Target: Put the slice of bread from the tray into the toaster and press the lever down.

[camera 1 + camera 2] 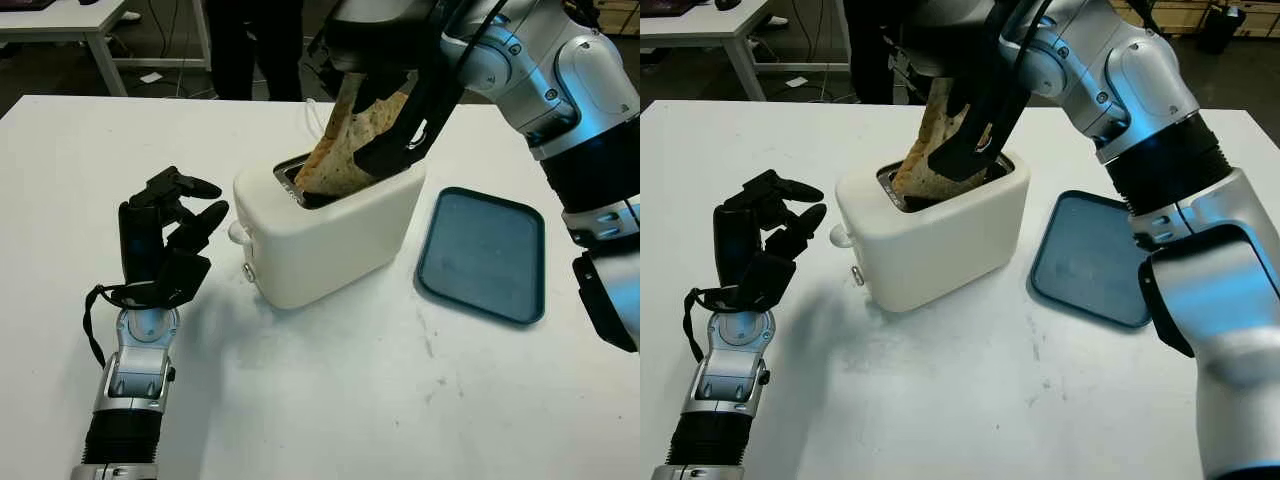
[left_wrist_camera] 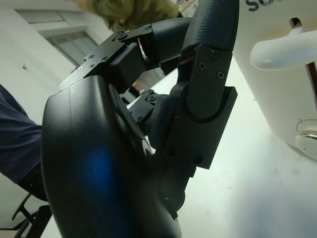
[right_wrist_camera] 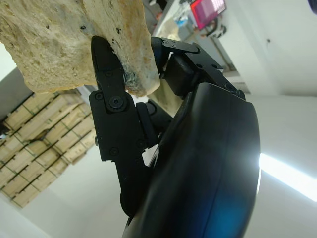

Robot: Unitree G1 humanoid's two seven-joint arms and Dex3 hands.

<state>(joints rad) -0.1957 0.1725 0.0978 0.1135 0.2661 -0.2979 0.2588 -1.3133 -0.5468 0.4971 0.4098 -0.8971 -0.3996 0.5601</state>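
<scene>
Feeding the bread slice [image 1: 345, 150] into the toaster [image 1: 330, 225] slot, right hand [image 1: 400, 120] pinching it; left hand [image 1: 165, 240], curled and empty, should press the lever [image 2: 280, 52] next.

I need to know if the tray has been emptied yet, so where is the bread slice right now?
The bread slice is off the tray, held by the right hand and partly lowered into the toaster slot at the table's middle.

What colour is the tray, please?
Dark teal-blue tray, seen best in the left eye view.
</scene>
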